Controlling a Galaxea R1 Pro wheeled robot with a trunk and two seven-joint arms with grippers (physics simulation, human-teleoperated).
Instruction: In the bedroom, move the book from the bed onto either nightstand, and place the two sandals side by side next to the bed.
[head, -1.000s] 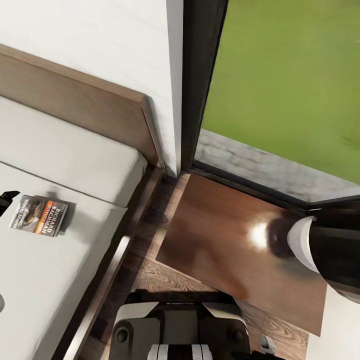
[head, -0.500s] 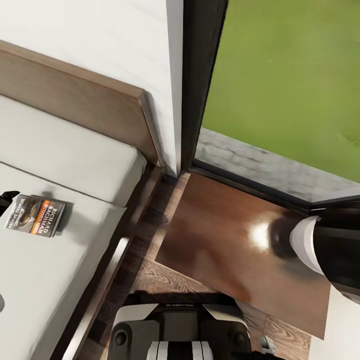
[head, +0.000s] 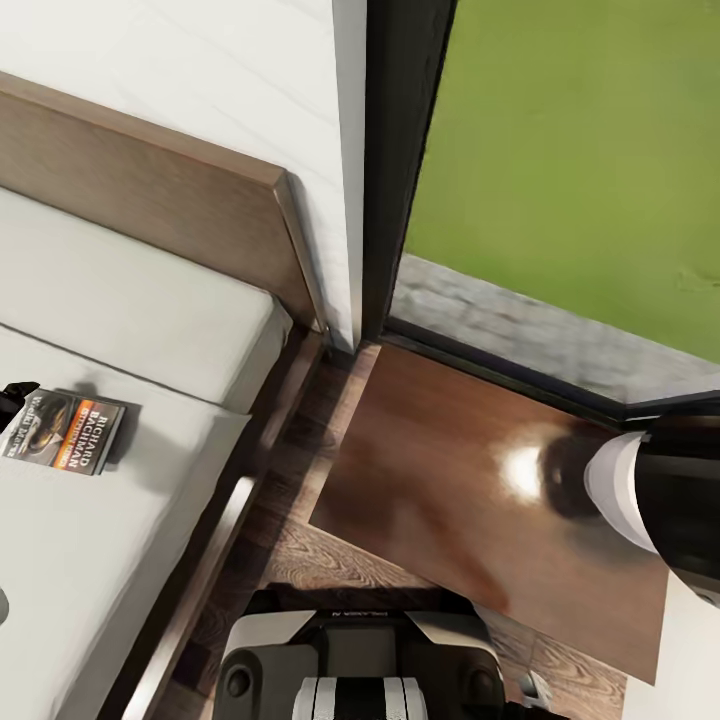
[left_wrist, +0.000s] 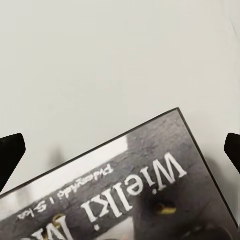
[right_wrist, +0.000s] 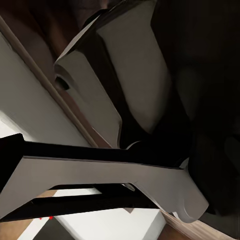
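1. Since a second ago the whole head view has slid a little, so the book (head: 62, 431) sits nearer the picture's left edge; it lies on the same spot of the mattress, which reads as camera motion
2. That book rests flat on the bed (head: 120, 300), on the off-white mattress near the wooden headboard (head: 150, 190); its left corner is cut off by the frame
3. Up close in the left wrist view, the book's (left_wrist: 140, 190) grey cover shows white lettering "Wielki", with the lower part out of frame
4. Left gripper (left_wrist: 120, 150) hovers just over the book's edge, its two dark fingertips (left_wrist: 10, 155) spread wide at either side and touching nothing
5. Beside the bed stands the nightstand (head: 470, 500), a glossy dark-brown top with a bright glare spot, set against the dark-framed window (head: 400, 170)
6. A lamp (head: 650, 490), white and black, stands at the nightstand's far corner, its end cut off; I cannot tell how the right gripper's jaws stand
7. Wood-plank floor (head: 330, 560) shows between bed and nightstand
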